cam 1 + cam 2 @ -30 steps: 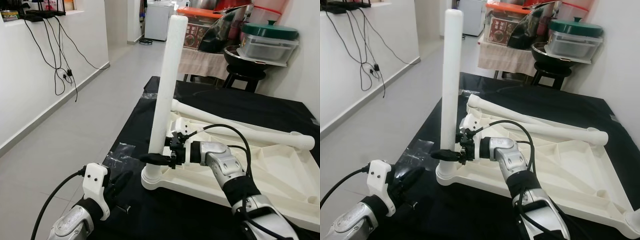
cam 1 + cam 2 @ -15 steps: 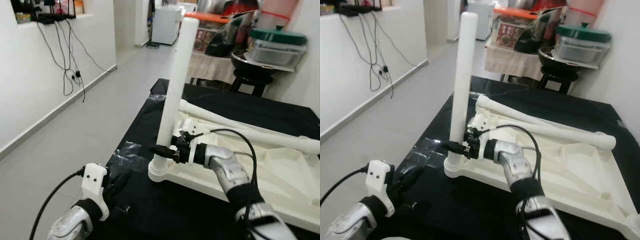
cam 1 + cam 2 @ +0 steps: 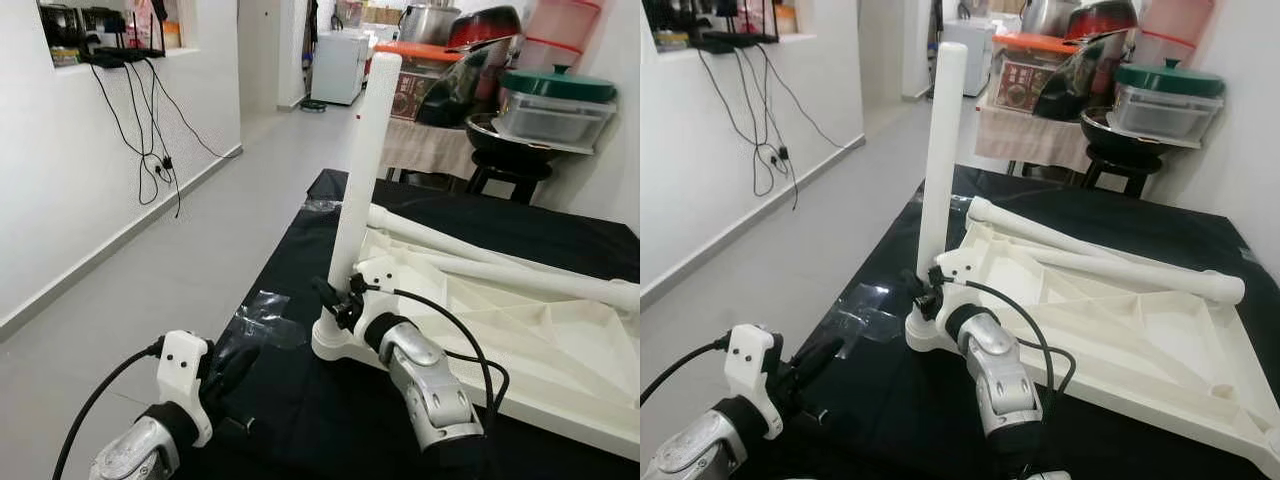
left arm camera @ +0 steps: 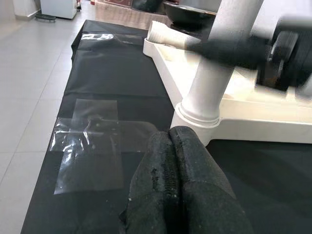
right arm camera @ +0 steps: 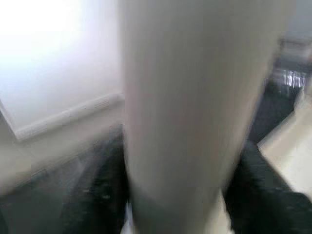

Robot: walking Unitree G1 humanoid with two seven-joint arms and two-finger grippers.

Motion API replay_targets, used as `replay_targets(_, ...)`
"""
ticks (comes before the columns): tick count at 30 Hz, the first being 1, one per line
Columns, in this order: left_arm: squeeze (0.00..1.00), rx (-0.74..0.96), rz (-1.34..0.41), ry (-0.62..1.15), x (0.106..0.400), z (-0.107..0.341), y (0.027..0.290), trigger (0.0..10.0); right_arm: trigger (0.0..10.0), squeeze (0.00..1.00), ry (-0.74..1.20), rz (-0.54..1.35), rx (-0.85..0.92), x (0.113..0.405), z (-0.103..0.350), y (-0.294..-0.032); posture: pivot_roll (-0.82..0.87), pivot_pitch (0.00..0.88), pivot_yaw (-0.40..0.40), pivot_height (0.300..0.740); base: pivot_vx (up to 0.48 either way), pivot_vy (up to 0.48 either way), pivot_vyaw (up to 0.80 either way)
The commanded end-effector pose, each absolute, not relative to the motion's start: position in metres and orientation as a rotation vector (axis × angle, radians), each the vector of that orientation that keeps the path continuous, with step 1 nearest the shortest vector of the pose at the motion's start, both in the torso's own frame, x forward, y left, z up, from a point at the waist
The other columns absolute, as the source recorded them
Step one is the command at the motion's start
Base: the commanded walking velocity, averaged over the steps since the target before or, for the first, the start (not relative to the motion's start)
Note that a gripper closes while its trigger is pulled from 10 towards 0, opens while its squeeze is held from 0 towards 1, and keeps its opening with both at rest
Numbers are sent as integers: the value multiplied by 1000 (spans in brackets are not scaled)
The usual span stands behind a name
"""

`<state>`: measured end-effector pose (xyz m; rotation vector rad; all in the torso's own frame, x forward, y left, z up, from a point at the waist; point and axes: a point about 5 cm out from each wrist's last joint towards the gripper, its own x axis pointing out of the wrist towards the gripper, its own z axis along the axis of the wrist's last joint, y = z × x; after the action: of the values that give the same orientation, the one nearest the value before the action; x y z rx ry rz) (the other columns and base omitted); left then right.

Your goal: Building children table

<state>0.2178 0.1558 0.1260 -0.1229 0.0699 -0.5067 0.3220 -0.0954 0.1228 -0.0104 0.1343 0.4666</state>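
A white children's table top (image 3: 540, 335) lies upside down on a black cloth. One white leg (image 3: 365, 160) stands upright in its near left corner socket (image 4: 197, 119). My right gripper (image 3: 335, 291) is low on that leg, just above the socket. In the blurred right wrist view its black fingers (image 5: 97, 195) press both sides of the leg (image 5: 185, 97). Two more white legs (image 3: 1130, 268) lie across the table top. My left gripper (image 4: 169, 134) is shut with nothing in it, low over the cloth in front of the socket.
A patch of clear tape (image 4: 92, 141) is stuck on the black cloth (image 3: 300, 400) near its left edge, beyond which is grey floor. A stool with a pot and lidded containers (image 3: 545, 95) stands behind the table. Cables (image 3: 150, 120) hang on the left wall.
The camera has shifted, and the table sits more to the right. My right forearm now reaches the leg from below rather than from the right; the gripper stays at the leg's base. The leg remains upright.
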Motion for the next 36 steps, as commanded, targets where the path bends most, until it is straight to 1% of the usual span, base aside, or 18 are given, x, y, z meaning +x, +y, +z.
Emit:
replay_targets(1,0,-118,-508,71,220,125,154,10000,10000,1000,199,439,-2,320,110,-104,148,0,-106,740,0,0,0)
replay_targets(3,0,-121,-514,75,220,124,154,10000,10000,1000,208,439,16,315,117,-101,147,0,-103,740,0,0,0)
replay_targets(6,0,-122,-519,77,220,124,153,10000,10000,1000,183,530,38,318,127,-97,152,0,-103,740,0,0,0)
replay_targets(7,0,-122,-521,78,221,123,152,10000,10000,1000,141,637,32,321,136,-95,150,0,-103,740,0,0,0)
replay_targets(8,0,-123,-523,79,222,123,152,10000,10000,125,104,758,28,324,145,-94,151,0,-106,740,0,0,0)
replay_targets(9,0,-123,-523,79,222,123,152,10000,10000,125,104,758,28,324,145,-94,151,0,-106,740,0,0,0)
replay_targets(10,0,-124,-524,79,222,122,151,10000,10000,125,79,836,21,327,150,-95,152,0,-108,740,0,0,0)
replay_targets(11,0,-124,-524,79,223,122,150,10000,10000,0,50,930,-5,330,156,-96,158,0,-115,740,0,0,0)
replay_targets(12,0,-125,-524,79,223,121,149,10000,10000,0,38,1039,-26,333,161,-97,163,0,-120,740,0,0,0)
replay_targets(13,0,-125,-524,79,223,121,149,10000,10000,0,38,1039,-26,333,161,-97,163,0,-120,740,0,0,0)
replay_targets(16,0,-126,-523,77,224,120,148,10000,10000,0,40,1176,-53,339,169,-101,170,0,-128,740,0,0,0)
replay_targets(21,0,-128,-520,75,224,119,147,10000,10000,0,105,1215,-65,352,170,-105,174,0,-132,740,0,0,0)
replay_targets(22,0,-128,-520,74,224,119,146,10000,2902,0,126,1244,-55,353,169,-106,176,0,-131,740,0,0,0)
replay_targets(23,0,-128,-520,74,224,119,146,10000,2902,0,126,1244,-55,353,169,-106,176,0,-131,740,0,0,0)
replay_targets(24,0,-129,-520,74,224,119,146,10000,0,0,138,1273,-40,353,169,-108,176,0,-131,740,0,0,0)
replay_targets(26,0,-131,-521,73,224,119,146,10000,0,0,137,1317,-16,353,171,-110,173,0,-126,740,0,0,0)
replay_targets(32,0,-134,-525,71,224,120,145,10000,0,0,125,1268,-29,357,169,-118,161,0,-119,740,0,0,0)
replay_targets(36,0,-136,-526,66,223,122,145,10000,0,0,164,1062,-99,355,147,-129,154,0,-123,740,0,0,0)
